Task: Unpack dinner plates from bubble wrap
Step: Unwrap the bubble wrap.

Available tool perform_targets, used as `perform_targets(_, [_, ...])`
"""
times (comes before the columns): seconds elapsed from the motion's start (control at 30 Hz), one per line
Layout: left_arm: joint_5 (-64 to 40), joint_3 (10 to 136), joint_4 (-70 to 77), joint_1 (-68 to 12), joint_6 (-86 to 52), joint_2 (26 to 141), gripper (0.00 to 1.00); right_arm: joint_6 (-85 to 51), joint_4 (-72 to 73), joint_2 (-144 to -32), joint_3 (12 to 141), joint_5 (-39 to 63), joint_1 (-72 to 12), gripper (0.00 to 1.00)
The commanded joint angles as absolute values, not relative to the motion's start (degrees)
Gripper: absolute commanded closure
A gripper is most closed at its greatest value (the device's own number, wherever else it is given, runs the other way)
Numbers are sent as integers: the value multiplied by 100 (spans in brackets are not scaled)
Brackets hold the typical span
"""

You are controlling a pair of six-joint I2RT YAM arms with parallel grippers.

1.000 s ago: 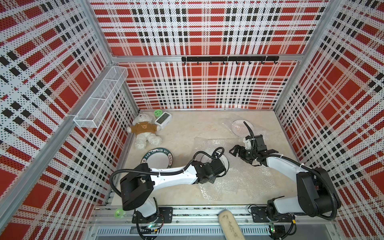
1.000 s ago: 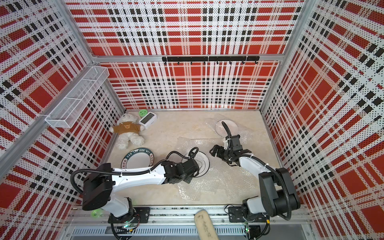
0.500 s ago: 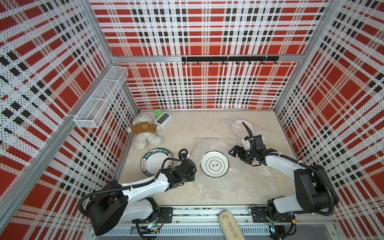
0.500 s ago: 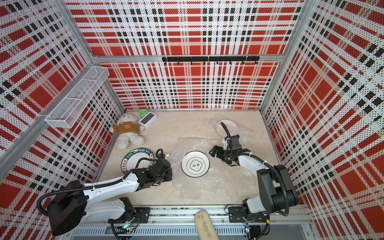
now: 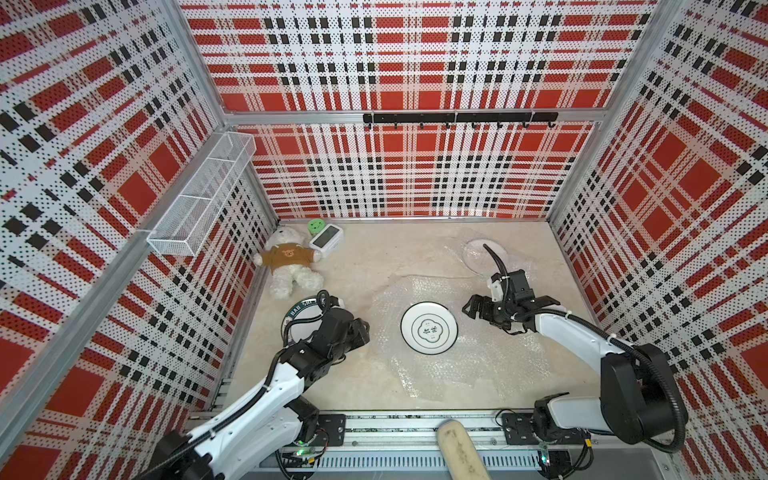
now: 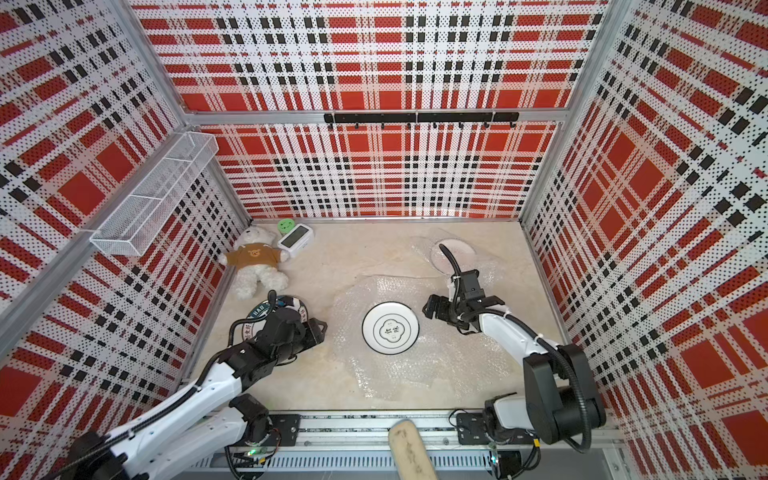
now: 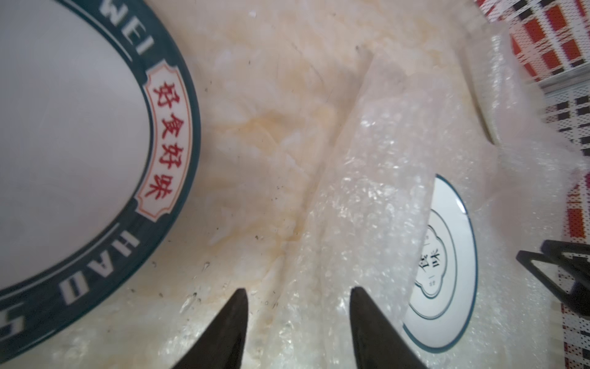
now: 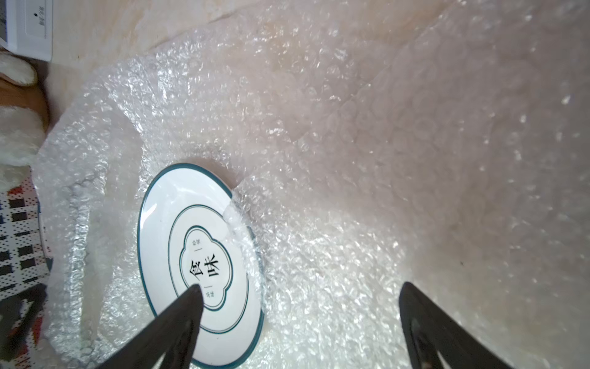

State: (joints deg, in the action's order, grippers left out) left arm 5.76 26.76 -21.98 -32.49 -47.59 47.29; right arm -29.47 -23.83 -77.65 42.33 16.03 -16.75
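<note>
L gripper [image 7: 298, 290]: jaws apart, nothing btwn them. Only bare table [image 7: 271, 159] and the edge of the wrap [image 7: 367, 191] show in the gap. Band plate [image 7: 79, 143] lies flat and unwrapped, outboard of one finger. Emblem plate [image 7: 447, 265] sits outboard of the other finger and a bit ahead, partly hidden by a raised fold of wrap. In both top views the L gripper [image 5: 360, 330] [image 6: 318, 328] hangs btwn the two plates, wrist over the band plate [image 5: 300, 330], tips twd the emblem plate [image 5: 429, 328] but apart from it.

R gripper [image 8: 300, 287]: jaws wide apart, holding nothing, over the wrap. Emblem plate [image 8: 198, 255] is ahead of one fingertip, which overlaps its near part in the wrist view; contact, can't tell. A small curl of wrap laps the plate's edge on the side twd the jaw gap. In a top view the R gripper [image 5: 471, 307] is just beside the plate, opp. the L gripper.

Emblem plate lies face up, uncovered, on the spread wrap [image 5: 457, 365], btwn the two sets of jaws. Third plate [image 5: 482, 255] is behind the R gripper under a 2nd sheet [image 5: 515, 266], pinkish, detail unclear. Teddy [image 5: 289, 266] and clock [image 5: 327, 241] are well beyond the L jaws, in the far corner.
</note>
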Motion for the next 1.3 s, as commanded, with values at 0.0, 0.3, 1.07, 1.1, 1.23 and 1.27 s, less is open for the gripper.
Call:
perform_targets(0.0, [150, 3091, -2356, -3262, -4124, 4565, 33, -2871, -2575, -7663, 4199, 1253, -1896, 6])
perform_targets(0.3, [191, 4309, -2190, -4758, -3523, 5788, 19, -2952, -2603, -8082, 4147, 618, -2423, 15])
perform_targets(1.07, [5, 3495, -1391, -4518, -3613, 7802, 21, -2867, -2829, -8088, 4461, 164, -2630, 89])
perform_targets(1.1, [-14, 3464, -1325, -4509, -3623, 7864, 21, -2856, -2923, -8034, 4533, 106, -2628, 89])
perform_targets(1.23, [-70, 3383, -1142, -4518, -3649, 8093, 22, -2668, -3181, -7772, 4787, -253, -2619, 86])
perform_targets(1.27, [-83, 3360, -1101, -4518, -3658, 8111, 22, -2634, -3231, -7744, 4853, -290, -2594, 86])
